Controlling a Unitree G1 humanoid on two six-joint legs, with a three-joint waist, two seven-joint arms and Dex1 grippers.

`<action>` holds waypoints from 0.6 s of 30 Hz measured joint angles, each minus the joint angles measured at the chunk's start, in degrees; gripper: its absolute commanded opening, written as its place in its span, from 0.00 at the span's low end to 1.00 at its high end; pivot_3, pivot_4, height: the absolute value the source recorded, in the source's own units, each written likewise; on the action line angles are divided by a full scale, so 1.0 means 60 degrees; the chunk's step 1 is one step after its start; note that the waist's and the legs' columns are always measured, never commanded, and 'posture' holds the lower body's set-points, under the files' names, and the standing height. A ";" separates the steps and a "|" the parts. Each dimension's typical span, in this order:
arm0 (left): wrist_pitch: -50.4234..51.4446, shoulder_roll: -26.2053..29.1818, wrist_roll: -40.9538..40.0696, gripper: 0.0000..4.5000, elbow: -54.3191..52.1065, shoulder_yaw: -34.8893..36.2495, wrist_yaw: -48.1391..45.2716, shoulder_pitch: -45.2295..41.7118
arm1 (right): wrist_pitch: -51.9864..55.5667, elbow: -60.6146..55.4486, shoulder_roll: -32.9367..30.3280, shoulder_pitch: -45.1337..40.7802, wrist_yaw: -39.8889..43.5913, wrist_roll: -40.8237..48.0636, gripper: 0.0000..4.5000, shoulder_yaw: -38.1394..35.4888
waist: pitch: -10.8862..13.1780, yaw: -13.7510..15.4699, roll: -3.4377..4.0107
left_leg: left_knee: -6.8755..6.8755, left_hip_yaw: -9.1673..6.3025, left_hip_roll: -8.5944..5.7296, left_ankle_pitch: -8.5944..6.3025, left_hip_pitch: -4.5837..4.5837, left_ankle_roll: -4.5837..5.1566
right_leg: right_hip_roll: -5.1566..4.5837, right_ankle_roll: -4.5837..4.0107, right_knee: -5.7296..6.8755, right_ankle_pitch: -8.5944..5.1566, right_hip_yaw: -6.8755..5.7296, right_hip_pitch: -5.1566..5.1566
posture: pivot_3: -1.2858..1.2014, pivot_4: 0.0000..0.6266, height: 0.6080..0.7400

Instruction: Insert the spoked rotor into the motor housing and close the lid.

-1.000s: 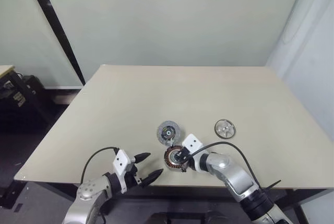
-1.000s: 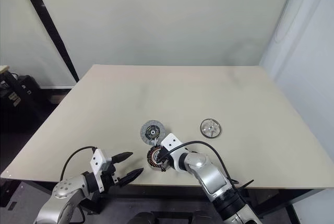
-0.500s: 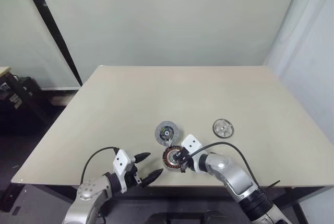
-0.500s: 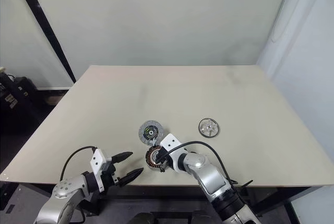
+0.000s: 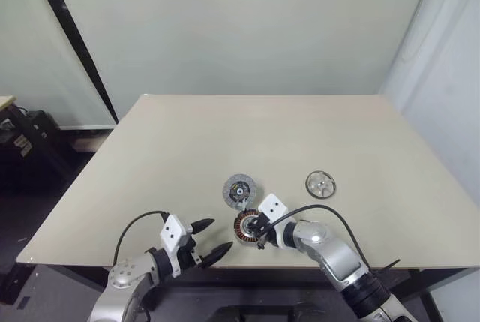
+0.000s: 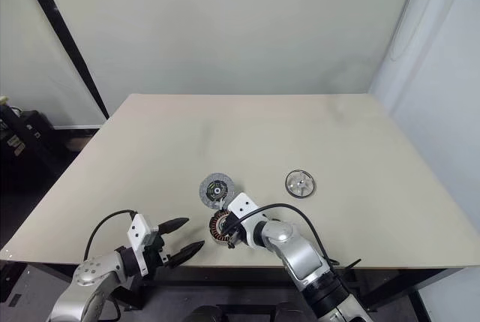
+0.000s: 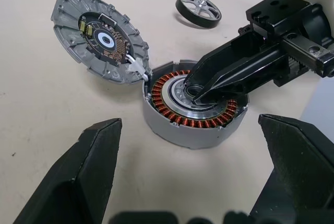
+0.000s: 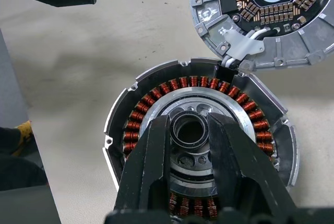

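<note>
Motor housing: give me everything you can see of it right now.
The motor housing is a round, shallow, silvery metal casing lying flat on the table near its front edge, open side up. A ring of copper-brown windings surrounds a pale central hub. The right gripper has its black fingers closed on either side of the hub's raised collar. A short white cable links its rim to the lid, which lies open beside it.

**Robot body look**

You've got silver-grey arm shells with black joints. Each wrist carries a white block with dark screw dots and a looping black cable. Left gripper [image 5: 211,238] and right gripper [image 8: 191,145]: glossy black tapered fingers.
</note>
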 measured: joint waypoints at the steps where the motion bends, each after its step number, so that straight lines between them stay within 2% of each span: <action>1: -0.0002 0.0000 0.0000 1.00 0.0000 0.0000 0.0003 0.0008 | -0.0020 0.0022 -0.0001 -0.0009 0.0000 -0.0002 0.17 0.0000 | 0.0000 0.0000 0.0000 | 0.0000 0.0000 0.0000 0.0000 0.0001 0.0000 | 0.0000 0.0000 0.0000 0.0000 0.0000 0.0001 | 0.52 0.00 1.00; 18: -0.0064 -0.0006 0.0001 1.00 0.0000 -0.0005 0.0007 0.0031 | -0.0099 0.0072 -0.0071 -0.0046 -0.0004 -0.0067 0.17 -0.0010 | 0.0000 0.0000 0.0000 | 0.0000 0.0000 0.0000 0.0000 0.0002 0.0000 | 0.0000 0.0000 0.0001 0.0000 0.0000 0.0002 | 0.52 0.00 1.00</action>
